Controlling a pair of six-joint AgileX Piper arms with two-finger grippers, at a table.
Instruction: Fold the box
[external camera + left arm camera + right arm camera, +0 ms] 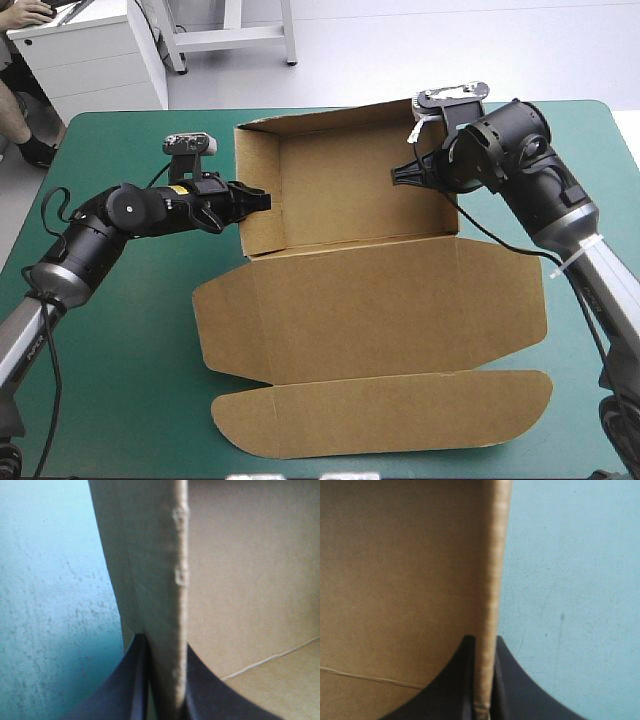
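The brown box is held up over mid-table as an open tray. Its back and side walls are raised at the far end, and its lid and front flap reach toward the near edge. My left gripper is shut on the tray's left wall. In the left wrist view that wall's edge runs up from between my left gripper. My right gripper is shut on the right wall, reaching in from the tray's outer side. The right wall's edge stands between my right gripper.
Bare teal-green cover shows to the left of the lid, and more of it lies to the right of the box. A white cabinet stands beyond the table's far left corner.
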